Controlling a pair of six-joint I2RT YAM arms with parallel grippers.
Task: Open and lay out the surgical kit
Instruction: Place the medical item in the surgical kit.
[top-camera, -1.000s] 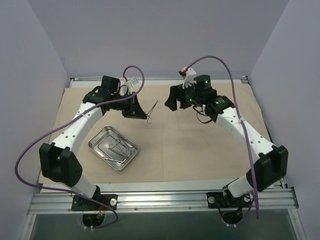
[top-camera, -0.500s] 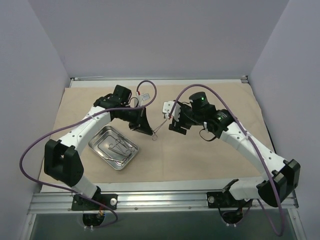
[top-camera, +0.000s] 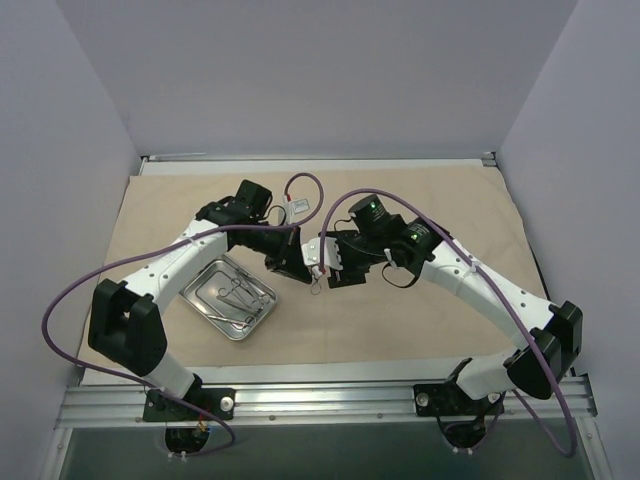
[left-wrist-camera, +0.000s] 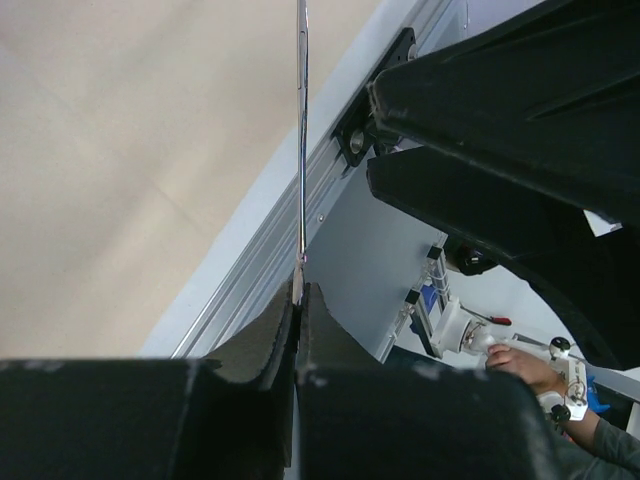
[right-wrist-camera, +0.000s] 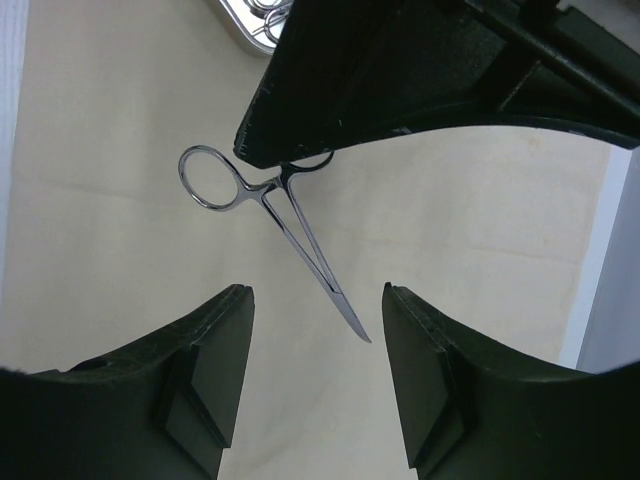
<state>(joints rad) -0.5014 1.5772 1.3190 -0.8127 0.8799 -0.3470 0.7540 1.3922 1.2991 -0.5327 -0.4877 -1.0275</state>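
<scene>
The beige cloth wrap (top-camera: 400, 320) lies spread flat over the table. On it at the left sits the steel tray (top-camera: 196, 288), with several thin instruments (top-camera: 234, 293) inside. My left gripper (top-camera: 292, 264) hangs just right of the tray, shut on one ring handle of a pair of forceps (top-camera: 314, 288). In the left wrist view the forceps (left-wrist-camera: 301, 150) stick straight out of the gripper (left-wrist-camera: 298, 300). My right gripper (top-camera: 325, 262) faces it, open. In the right wrist view the forceps (right-wrist-camera: 300, 235) point their tip between the right gripper's (right-wrist-camera: 315, 290) fingers (right-wrist-camera: 215, 370) without touching them.
The left gripper's black body (right-wrist-camera: 430, 80) fills the top of the right wrist view, close to the right fingers. The tray's corner (right-wrist-camera: 250, 22) shows beside it. Grey walls enclose the table on three sides, and a metal rail (top-camera: 320, 400) runs along the near edge.
Both arms have come from the back of the table toward the middle. The left gripper carried the forceps along. The right gripper closed in on the forceps' tip and narrowed its jaws.
</scene>
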